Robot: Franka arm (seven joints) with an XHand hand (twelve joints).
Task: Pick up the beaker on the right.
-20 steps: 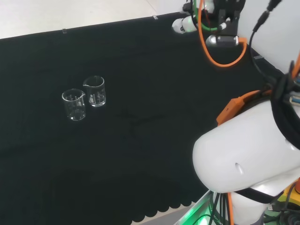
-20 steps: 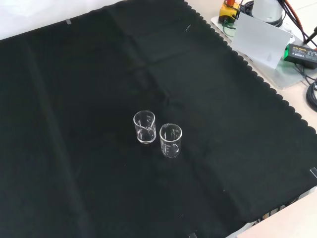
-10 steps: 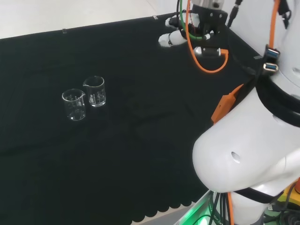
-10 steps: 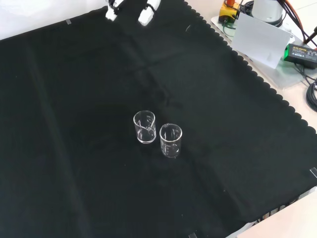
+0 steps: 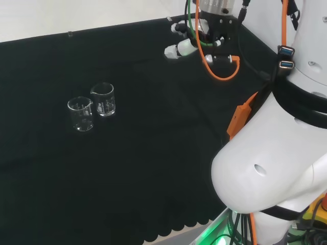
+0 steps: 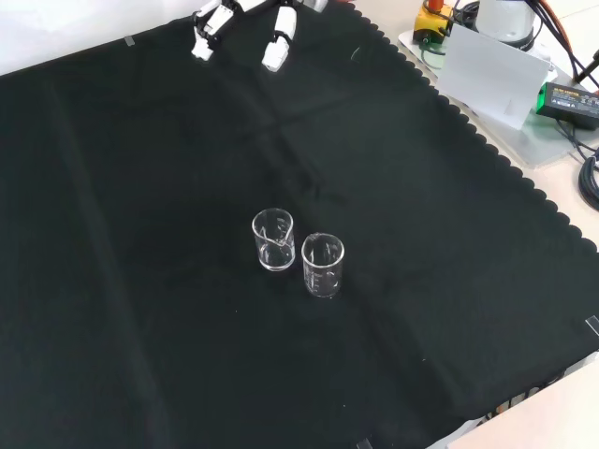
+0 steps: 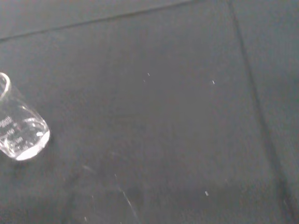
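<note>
Right-hand beaker [image 6: 323,266] in the front view, mid-bench, just beside its twin [image 6: 272,239]: clear glass, light, rigid, slippery, breakable, best held around its wall; robot hand [image 6: 241,21] far off, fingers relaxed, empty.

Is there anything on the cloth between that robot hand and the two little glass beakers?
Nothing: in the front view only bare black cloth lies between the hand and the two beakers.

Upright clear beaker [image 5: 103,99] (beside another)
</note>
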